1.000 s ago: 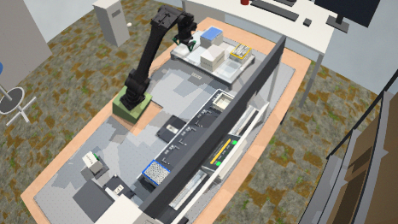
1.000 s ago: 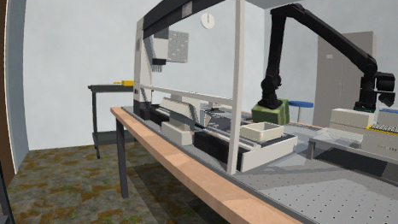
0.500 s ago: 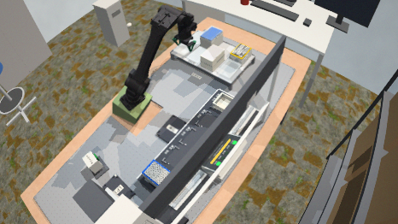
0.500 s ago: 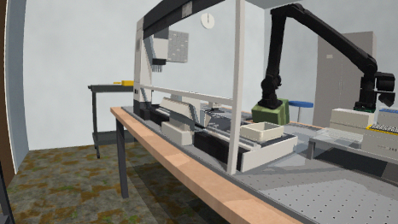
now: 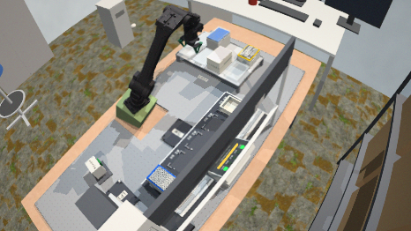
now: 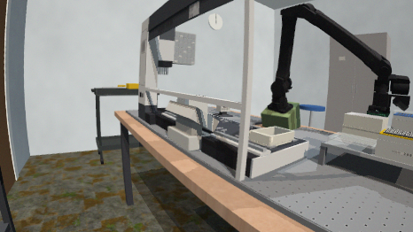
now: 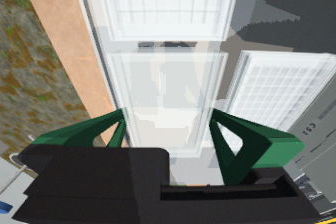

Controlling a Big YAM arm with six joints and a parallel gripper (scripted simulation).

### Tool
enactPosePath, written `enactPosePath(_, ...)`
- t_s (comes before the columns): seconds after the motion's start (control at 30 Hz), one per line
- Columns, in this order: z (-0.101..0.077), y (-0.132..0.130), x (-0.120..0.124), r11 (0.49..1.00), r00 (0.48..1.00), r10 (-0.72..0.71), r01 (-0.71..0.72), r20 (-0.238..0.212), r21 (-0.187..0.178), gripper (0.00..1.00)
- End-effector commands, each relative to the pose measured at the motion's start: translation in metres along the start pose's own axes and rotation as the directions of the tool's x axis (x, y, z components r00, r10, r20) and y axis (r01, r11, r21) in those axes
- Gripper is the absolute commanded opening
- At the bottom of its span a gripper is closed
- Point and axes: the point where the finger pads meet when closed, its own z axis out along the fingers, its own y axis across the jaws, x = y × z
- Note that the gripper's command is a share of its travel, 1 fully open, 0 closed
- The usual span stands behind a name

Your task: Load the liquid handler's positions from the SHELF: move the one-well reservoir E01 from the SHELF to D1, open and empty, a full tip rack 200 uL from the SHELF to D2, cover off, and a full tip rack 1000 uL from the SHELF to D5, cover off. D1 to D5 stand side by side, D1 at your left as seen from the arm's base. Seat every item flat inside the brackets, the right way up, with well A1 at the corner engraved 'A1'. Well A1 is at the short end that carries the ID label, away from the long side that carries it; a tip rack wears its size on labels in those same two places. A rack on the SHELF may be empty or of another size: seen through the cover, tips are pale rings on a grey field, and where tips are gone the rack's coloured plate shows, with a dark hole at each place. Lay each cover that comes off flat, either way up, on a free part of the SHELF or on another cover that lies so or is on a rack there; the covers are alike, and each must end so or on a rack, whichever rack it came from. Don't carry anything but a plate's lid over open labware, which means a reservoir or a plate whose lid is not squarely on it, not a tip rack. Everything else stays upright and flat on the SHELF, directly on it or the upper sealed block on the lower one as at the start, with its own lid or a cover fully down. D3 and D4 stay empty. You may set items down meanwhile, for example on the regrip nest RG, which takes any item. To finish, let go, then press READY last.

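My gripper (image 5: 192, 45) (image 6: 380, 109) (image 7: 167, 111) is open at the left end of the SHELF (image 5: 205, 67). Its green fingers stand on either side of a clear cover (image 7: 166, 90) (image 5: 187, 54) that lies flat under them. The cream one-well reservoir (image 5: 230, 102) (image 6: 271, 135) sits open on the deck at the end nearest the SHELF. A blue tip rack (image 5: 160, 177) with pale tips sits uncovered at the deck's other end. On the SHELF stand a blue-topped rack (image 5: 219, 36) and a yellow rack (image 5: 248, 53) (image 6: 399, 135).
White stacked blocks (image 5: 219, 58) (image 7: 280, 87) stand in the middle of the SHELF, just right of my fingers. Another clear cover (image 5: 238, 70) lies at the SHELF's near end. The handler's dark gantry beam (image 5: 247, 106) spans the deck. A black nest (image 5: 175, 136) lies by the arm's base.
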Motion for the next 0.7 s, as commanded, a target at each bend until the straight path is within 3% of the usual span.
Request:
enactPosePath(0.0, -0.013, 0.000, -0.015, 1.000, 0.999, 0.008, -0.008, 0.039, -0.008, 1.00)
enactPosePath(0.13, -0.013, 0.000, -0.015, 1.000, 0.999, 0.008, -0.008, 0.039, -0.008, 1.00)
enactPosePath(0.23, -0.035, 0.000, -0.026, 1.000, 0.997, 0.009, -0.008, 0.071, -0.014, 1.00)
enactPosePath(0.67, -0.053, 0.003, -0.023, 1.000, 0.998, 0.015, -0.014, 0.068, -0.015, 1.00)
